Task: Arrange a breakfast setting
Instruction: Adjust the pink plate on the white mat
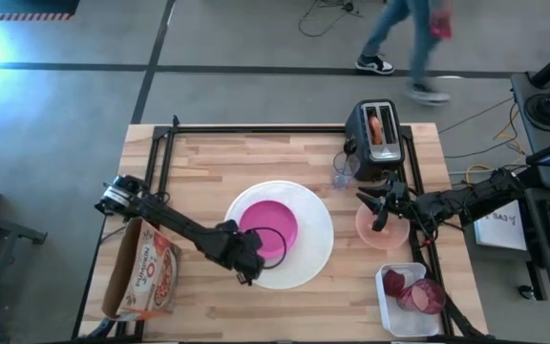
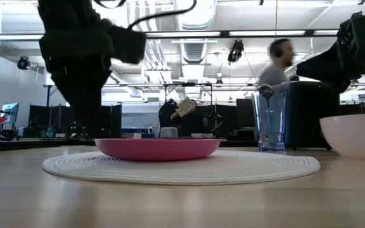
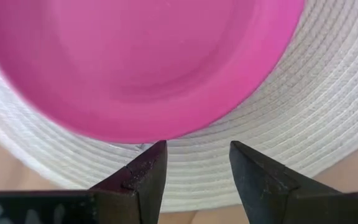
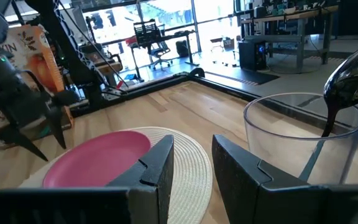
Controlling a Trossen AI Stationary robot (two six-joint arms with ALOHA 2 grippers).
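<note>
The large white round placemat (image 1: 315,241) lies flat on the table, and the smaller magenta plate (image 1: 273,225) rests on its middle. My left gripper (image 1: 252,266) is open just above the white placemat's near-left part (image 3: 303,124), its fingers pointing at the magenta plate's rim (image 3: 142,134). My right gripper (image 1: 381,206) is open above the far-left rim of the peach bowl (image 1: 386,231), which stands on the table. The clear glass (image 4: 300,149) with the spoon (image 4: 347,81) in it stands beside the toaster. The dark-red fruit (image 1: 416,292) lies in a white tray. I do not see the pink tumbler or the bagel.
A black toaster (image 1: 376,136) with something orange in a slot stands at the far right. A cereal box (image 1: 147,271) lies at the near left. The white tray (image 1: 390,308) sits at the near right. A person (image 1: 404,38) walks beyond the far edge.
</note>
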